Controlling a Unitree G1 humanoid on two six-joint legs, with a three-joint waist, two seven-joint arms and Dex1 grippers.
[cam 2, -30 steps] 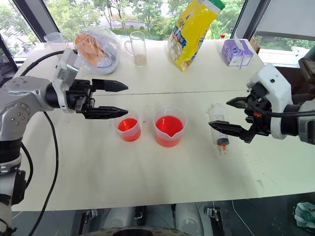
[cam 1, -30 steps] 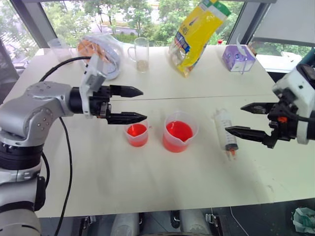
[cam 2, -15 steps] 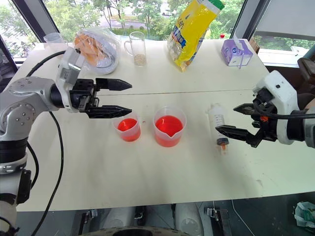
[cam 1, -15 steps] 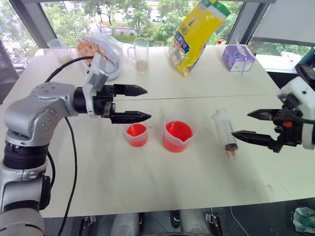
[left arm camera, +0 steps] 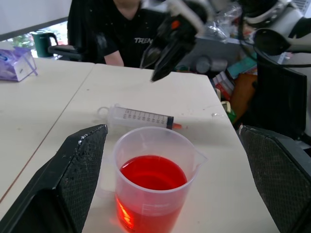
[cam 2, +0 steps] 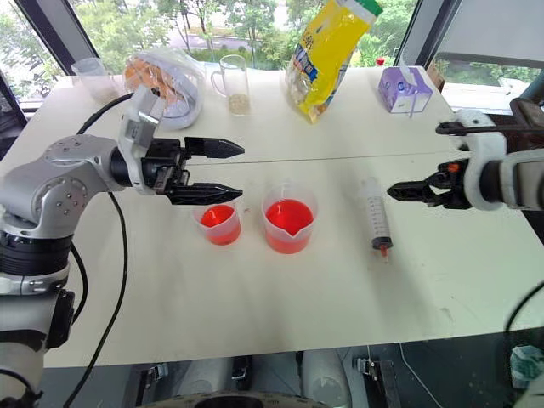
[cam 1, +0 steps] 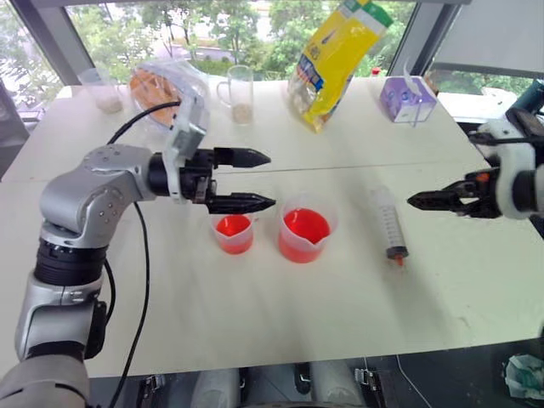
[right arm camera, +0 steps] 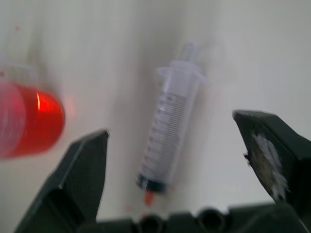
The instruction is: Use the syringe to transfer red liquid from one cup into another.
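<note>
a: where are we?
b: at the pickup. the syringe (cam 1: 389,223) lies flat on the table (cam 1: 255,297), untouched, just right of the beaker (cam 1: 306,234). our right gripper (cam 1: 422,201) hangs beside it, jaws wide, holding nothing.
a: next?
b: we'd say drop over the barrel and close across it.
a: and the left gripper (cam 1: 262,180)?
b: spread wide and empty, above the small cup (cam 1: 234,234).
a: the containers?
b: the beaker holds red liquid (cam 1: 305,227) to about half; the small cup has some red too.
</note>
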